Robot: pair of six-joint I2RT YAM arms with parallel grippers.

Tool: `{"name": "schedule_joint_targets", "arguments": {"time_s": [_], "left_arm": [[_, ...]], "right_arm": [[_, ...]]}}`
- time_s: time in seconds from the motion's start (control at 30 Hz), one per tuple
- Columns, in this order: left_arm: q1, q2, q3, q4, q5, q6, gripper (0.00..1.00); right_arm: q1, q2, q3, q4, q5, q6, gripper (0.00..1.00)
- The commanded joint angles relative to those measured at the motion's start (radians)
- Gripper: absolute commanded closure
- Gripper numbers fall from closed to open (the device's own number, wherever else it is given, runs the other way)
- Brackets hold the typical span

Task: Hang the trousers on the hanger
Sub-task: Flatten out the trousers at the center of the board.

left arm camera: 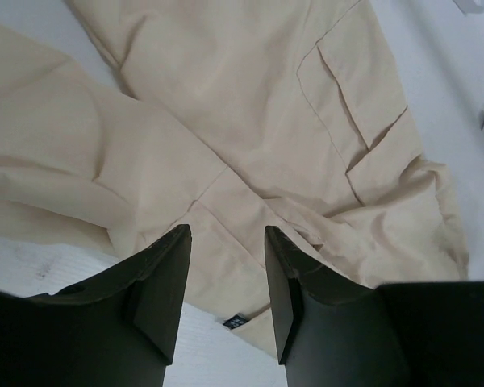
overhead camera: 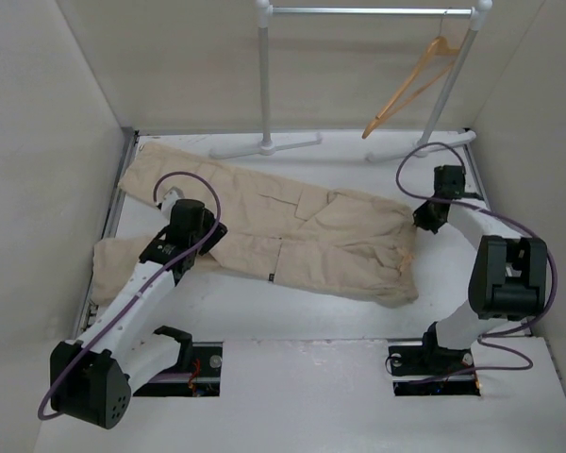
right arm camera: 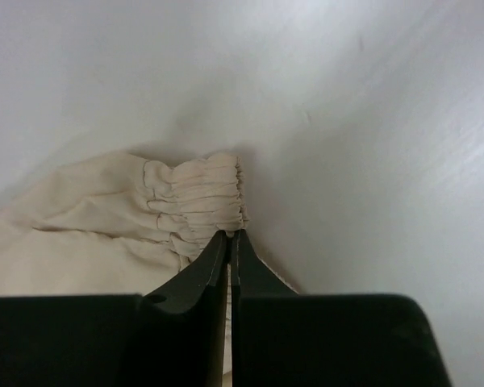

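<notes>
The beige trousers point(overhead camera: 302, 231) lie spread flat across the table, legs to the left and waist to the right. The light-orange hanger point(overhead camera: 415, 85) hangs by its hook from the rail at the back right. My left gripper point(overhead camera: 206, 247) is open just above the legs near a thigh pocket; in the left wrist view its fingers point(left arm camera: 226, 234) frame the cloth point(left arm camera: 250, 105) and hold nothing. My right gripper point(overhead camera: 424, 219) is at the waist end. In the right wrist view it point(right arm camera: 230, 235) is shut on the gathered elastic waistband point(right arm camera: 194, 197).
A white-and-metal garment rail point(overhead camera: 264, 75) stands at the back with its feet on the table. Walls enclose the table on the left, back and right. A small dark label point(left arm camera: 234, 321) shows at the trousers' near edge.
</notes>
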Motion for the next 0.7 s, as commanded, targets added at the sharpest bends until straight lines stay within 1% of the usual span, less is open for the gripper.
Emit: {"name": "schedule_joint_targets", "arguments": {"time_s": [0.0,0.1,0.13,0.2,0.27,0.3,0.33,0.37,0.4,0.43,0.47,0.5,0.53,0.6,0.67], "left_arm": [[0.016,-0.022,0.010,-0.004,-0.004,0.027,0.60],[0.030,-0.022,0.021,-0.039,-0.012,0.042,0.59],[0.039,-0.020,0.025,-0.053,-0.017,0.051,0.59],[0.061,-0.006,0.038,-0.083,-0.027,0.076,0.59],[0.090,0.007,0.064,-0.126,-0.049,0.102,0.58],[0.107,0.013,0.079,-0.145,-0.064,0.119,0.57],[0.123,0.020,0.091,-0.161,-0.079,0.138,0.57],[0.143,0.024,0.100,-0.171,-0.099,0.155,0.55],[0.162,0.033,0.107,-0.175,-0.112,0.168,0.53],[0.177,0.041,0.111,-0.182,-0.112,0.177,0.53],[0.203,0.047,0.114,-0.206,-0.110,0.180,0.52],[0.219,0.049,0.111,-0.218,-0.110,0.179,0.52],[0.237,0.046,0.098,-0.229,-0.107,0.175,0.51],[0.286,0.020,0.053,-0.244,-0.087,0.169,0.51],[0.350,-0.015,0.003,-0.275,-0.043,0.154,0.51]], "right_arm": [[-0.069,0.056,0.207,0.051,0.096,0.013,0.96],[-0.135,0.186,0.417,0.028,0.096,0.019,0.96],[-0.150,0.232,0.484,0.023,0.102,0.024,0.92],[-0.161,0.318,0.593,0.015,0.106,0.024,0.76],[-0.164,0.357,0.660,-0.015,0.114,0.025,0.53],[-0.159,0.354,0.667,-0.023,0.117,0.022,0.44],[-0.159,0.331,0.649,-0.021,0.116,0.018,0.37],[-0.149,0.291,0.613,-0.012,0.114,0.013,0.33],[-0.124,0.242,0.559,0.003,0.117,0.006,0.31],[-0.100,0.187,0.489,0.029,0.117,0.001,0.31],[-0.075,0.124,0.408,0.061,0.110,0.001,0.35],[-0.045,0.061,0.326,0.089,0.105,0.005,0.41],[-0.015,0.001,0.245,0.113,0.100,0.015,0.50],[0.047,-0.103,0.105,0.127,0.085,0.056,0.73],[0.104,-0.181,0.002,0.127,0.064,0.099,0.81]]}}
